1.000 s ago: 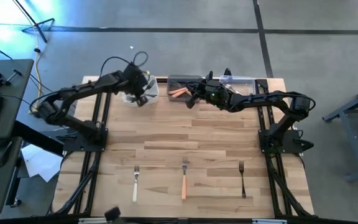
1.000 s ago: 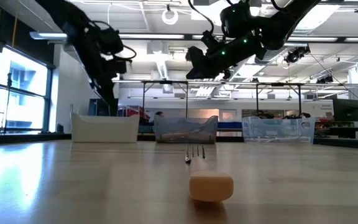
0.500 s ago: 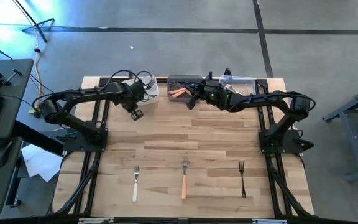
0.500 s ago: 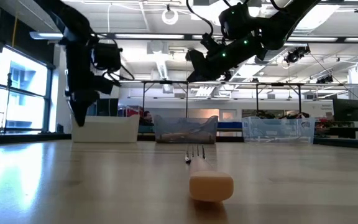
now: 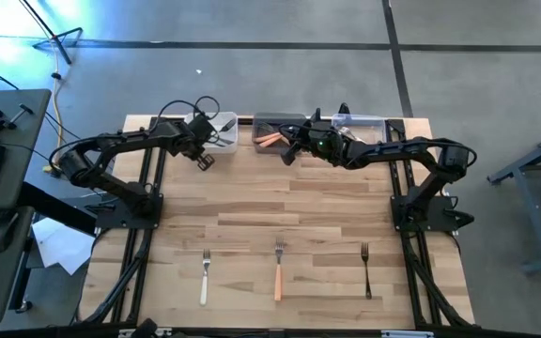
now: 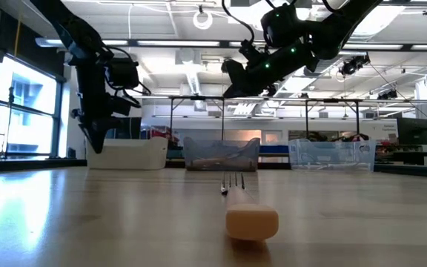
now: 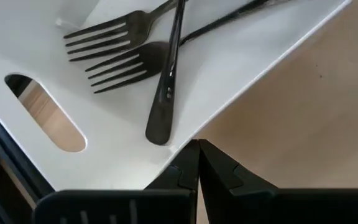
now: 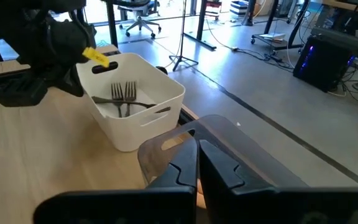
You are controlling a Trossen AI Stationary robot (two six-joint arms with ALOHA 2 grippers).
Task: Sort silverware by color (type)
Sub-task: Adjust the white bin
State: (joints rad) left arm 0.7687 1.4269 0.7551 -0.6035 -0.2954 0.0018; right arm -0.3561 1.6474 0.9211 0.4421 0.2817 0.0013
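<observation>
3 forks [image 7: 129, 50] inside the white bin [image 7: 241, 68] show only past the closed left hand [image 7: 197, 163].

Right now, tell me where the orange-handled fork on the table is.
In the high view, the orange-handled fork lies near the table's front edge, in the middle of a row of three, between the white-handled fork on its left and the black-handled fork on its right.

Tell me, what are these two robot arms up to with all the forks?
They are sorting forks by handle colour into bins at the table's far edge. The left gripper, shut and empty, hangs beside the white bin, which holds forks. The right gripper, shut too, hovers by the grey bin. Three forks wait on the table: white-handled fork, orange-handled fork, black-handled fork.
</observation>
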